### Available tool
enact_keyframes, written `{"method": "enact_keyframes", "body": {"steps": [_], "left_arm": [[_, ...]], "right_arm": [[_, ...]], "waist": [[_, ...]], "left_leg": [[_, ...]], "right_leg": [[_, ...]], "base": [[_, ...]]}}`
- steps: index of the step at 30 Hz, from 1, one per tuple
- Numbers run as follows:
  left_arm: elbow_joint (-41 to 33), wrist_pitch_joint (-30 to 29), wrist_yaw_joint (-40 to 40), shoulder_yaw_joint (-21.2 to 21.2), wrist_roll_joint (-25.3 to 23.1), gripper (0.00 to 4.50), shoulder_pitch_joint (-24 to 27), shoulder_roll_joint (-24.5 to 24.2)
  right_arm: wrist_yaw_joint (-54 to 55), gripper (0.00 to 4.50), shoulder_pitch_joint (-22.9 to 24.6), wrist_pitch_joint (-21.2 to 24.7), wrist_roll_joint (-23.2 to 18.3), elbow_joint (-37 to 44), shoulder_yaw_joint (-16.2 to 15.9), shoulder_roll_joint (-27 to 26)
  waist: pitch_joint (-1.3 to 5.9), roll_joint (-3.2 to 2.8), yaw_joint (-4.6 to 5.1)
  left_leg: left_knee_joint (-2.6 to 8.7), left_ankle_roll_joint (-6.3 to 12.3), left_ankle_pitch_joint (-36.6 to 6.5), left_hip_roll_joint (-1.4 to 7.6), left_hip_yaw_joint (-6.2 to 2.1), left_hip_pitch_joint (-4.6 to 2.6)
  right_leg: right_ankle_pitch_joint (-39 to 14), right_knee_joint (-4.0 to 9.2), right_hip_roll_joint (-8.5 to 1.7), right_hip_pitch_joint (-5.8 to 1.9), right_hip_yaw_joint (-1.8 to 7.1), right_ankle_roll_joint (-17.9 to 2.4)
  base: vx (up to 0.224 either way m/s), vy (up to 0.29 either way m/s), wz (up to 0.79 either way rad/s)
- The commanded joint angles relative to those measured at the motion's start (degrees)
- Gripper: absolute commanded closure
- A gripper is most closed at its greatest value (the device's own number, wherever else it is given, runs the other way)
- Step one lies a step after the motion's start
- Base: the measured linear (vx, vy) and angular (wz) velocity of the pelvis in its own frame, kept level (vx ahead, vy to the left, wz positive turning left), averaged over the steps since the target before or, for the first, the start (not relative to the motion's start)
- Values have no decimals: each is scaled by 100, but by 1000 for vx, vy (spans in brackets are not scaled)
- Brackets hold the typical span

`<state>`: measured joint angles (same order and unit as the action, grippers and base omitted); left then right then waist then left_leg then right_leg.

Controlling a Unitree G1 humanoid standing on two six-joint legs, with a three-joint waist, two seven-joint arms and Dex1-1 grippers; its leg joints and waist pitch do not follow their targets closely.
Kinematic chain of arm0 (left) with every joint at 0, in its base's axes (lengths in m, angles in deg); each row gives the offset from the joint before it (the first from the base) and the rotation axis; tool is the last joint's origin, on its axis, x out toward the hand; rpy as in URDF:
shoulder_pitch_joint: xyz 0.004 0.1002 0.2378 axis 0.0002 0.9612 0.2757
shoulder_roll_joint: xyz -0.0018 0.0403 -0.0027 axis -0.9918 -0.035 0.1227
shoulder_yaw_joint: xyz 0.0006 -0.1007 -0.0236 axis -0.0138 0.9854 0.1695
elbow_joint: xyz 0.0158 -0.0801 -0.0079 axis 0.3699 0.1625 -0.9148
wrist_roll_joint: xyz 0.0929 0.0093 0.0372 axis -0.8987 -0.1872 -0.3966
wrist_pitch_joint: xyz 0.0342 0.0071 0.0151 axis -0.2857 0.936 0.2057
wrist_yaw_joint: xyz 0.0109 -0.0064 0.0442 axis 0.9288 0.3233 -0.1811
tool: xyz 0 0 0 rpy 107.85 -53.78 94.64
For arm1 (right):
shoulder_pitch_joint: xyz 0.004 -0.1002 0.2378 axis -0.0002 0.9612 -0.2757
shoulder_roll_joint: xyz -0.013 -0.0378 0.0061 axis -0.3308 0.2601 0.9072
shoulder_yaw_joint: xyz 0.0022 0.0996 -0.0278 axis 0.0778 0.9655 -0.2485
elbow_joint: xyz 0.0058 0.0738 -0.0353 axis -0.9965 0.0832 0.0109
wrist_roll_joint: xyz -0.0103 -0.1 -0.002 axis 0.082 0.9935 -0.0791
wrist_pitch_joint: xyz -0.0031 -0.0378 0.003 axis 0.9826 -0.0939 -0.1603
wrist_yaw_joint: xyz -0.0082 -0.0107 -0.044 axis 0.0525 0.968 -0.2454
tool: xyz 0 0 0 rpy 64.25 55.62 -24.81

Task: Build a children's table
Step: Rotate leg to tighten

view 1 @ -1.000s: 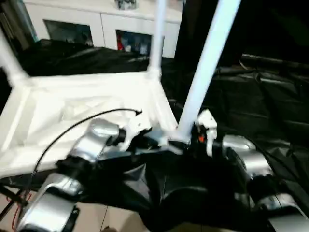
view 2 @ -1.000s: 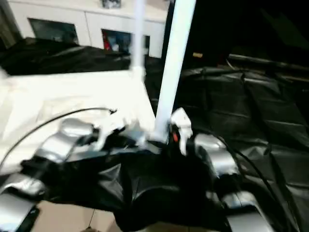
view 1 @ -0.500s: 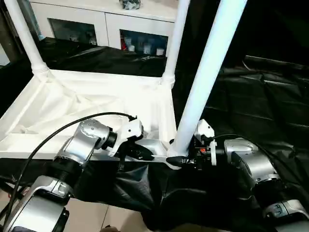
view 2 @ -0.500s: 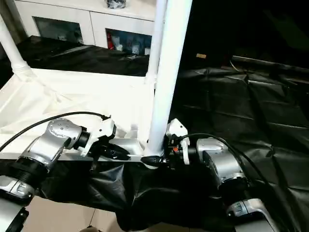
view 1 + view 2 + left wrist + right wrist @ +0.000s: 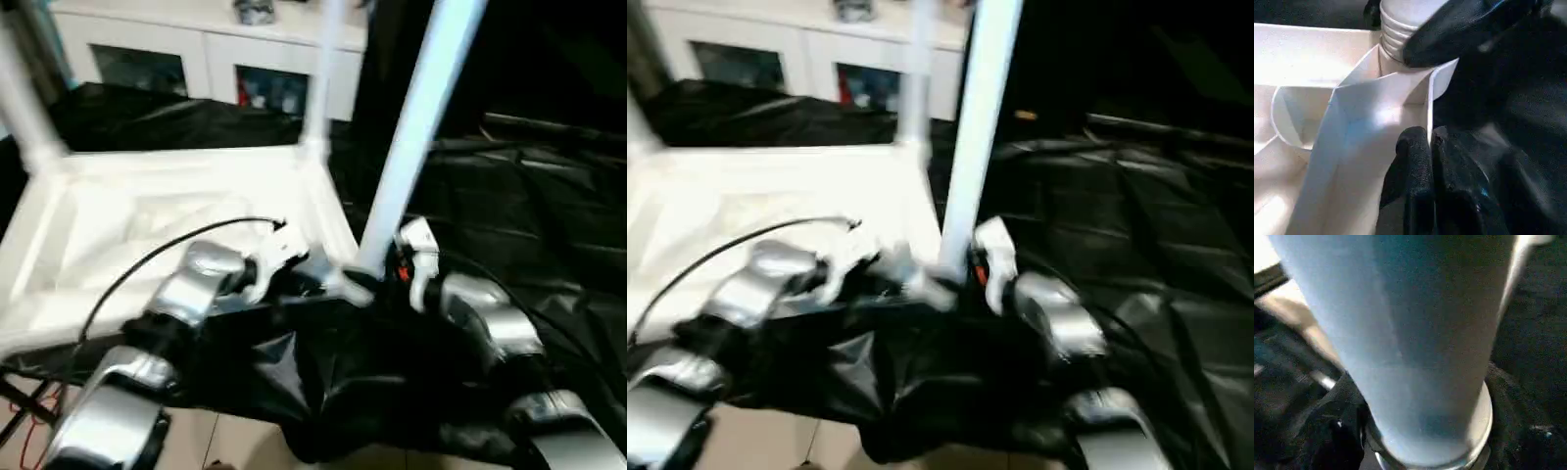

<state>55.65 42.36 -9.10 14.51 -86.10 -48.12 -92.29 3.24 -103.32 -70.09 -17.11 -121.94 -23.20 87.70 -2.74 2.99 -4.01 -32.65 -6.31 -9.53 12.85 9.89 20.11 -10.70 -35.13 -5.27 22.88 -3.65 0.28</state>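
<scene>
the white plastic tabletop (image 5: 167, 211) lies upside down on the black-draped work table (image 5: 549, 196), its ribbed underside facing up, filling the head views from about 9 o'clock to the centre. a white tube leg (image 5: 24, 108) stands up from its far left corner socket at about 10 o'clock, and a second leg (image 5: 318, 78) rises from the far right corner at about 12 o'clock.

the left gripper (image 5: 1427, 147) reaches in from 7 o'clock over the silver forearm, with a black cable (image 5: 167, 250) arching above it. its two black fingers (image 5: 1413, 156) are pinched narrow on the thin white side wall of the tabletop, right by the near right corner; the wall's edge runs up between them in the left wrist view. a ribbed socket collar (image 5: 1396, 29) sits just beyond that wall there.

at the centre, the nearest leg (image 5: 416, 117) leans up toward 1 o'clock from the near right corner socket (image 5: 355, 286), looking pale blue. in the right wrist view its foot sits in a round socket ring (image 5: 1481, 423).

the right gripper (image 5: 387, 274) comes in from 4 o'clock and sits just beside the base of that leg. whether its fingers press the leg or stand off it cannot be told.

white cabinets (image 5: 196, 54) with glass doors stand beyond the table at 11 o'clock.
</scene>
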Motion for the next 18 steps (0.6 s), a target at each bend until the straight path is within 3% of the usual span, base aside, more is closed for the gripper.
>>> {"method": "enact_keyframes", "body": {"steps": [1,4,5,7,8,9,11,14,18], "left_arm": [[98,-120,779,218,118,450,-270,426],[172,-124,953,221,109,450,-340,585],[211,-88,1052,201,91,450,-391,720],[151,-82,974,163,103,450,-375,759],[127,-80,935,152,109,450,-364,759],[117,-82,899,149,110,450,-352,743],[135,-11,825,134,105,450,-337,695],[42,168,438,55,157,450,-222,512],[-162,218,-186,-62,243,450,-44,250]], "right_arm": [[664,174,21,81,304,-559,-224,-347],[1068,174,-81,-72,406,-746,-199,-558],[1280,174,-197,-124,406,-907,-151,-756],[1159,174,-266,-218,346,-947,-130,-827],[1099,121,-284,-248,323,-954,-124,-834],[1052,108,-316,-255,264,-971,-75,-834],[946,88,-354,-277,211,-982,-39,-811],[347,72,-267,-505,310,-735,-266,-608],[-610,72,-69,-774,254,-334,-477,-299]], "waist": [[331,-56,10],[343,-37,28],[359,-86,37],[368,-91,37],[367,-91,36],[365,-114,41],[351,-81,53],[348,-69,38],[354,-51,39]], "left_leg": [[381,-77,-1623,-9,35,-10],[372,-31,-1540,-22,42,3],[365,17,-1448,-21,47,13],[359,64,-1405,-22,48,10],[359,107,-1383,-20,49,15],[359,117,-1378,-20,49,17],[369,145,-1506,-15,54,13],[373,178,-1612,-12,46,16],[364,293,-1381,5,53,42]], "right_leg": [[-1967,517,-230,-221,198,-973],[-1681,496,-208,-232,196,-1030],[-1373,472,-206,-243,204,-1110],[-1205,460,-195,-259,197,-1161],[-1100,448,-189,-267,194,-1197],[-1058,444,-189,-268,197,-1214],[-1199,469,-190,-262,191,-1225],[-1529,501,-210,-264,190,-1127],[-1190,463,-211,-281,196,-1200]], "base": [[0,0,0],[0,0,0],[0,0,0],[0,0,0],[0,0,0],[0,0,0],[0,0,0],[0,0,0],[0,0,0]]}}
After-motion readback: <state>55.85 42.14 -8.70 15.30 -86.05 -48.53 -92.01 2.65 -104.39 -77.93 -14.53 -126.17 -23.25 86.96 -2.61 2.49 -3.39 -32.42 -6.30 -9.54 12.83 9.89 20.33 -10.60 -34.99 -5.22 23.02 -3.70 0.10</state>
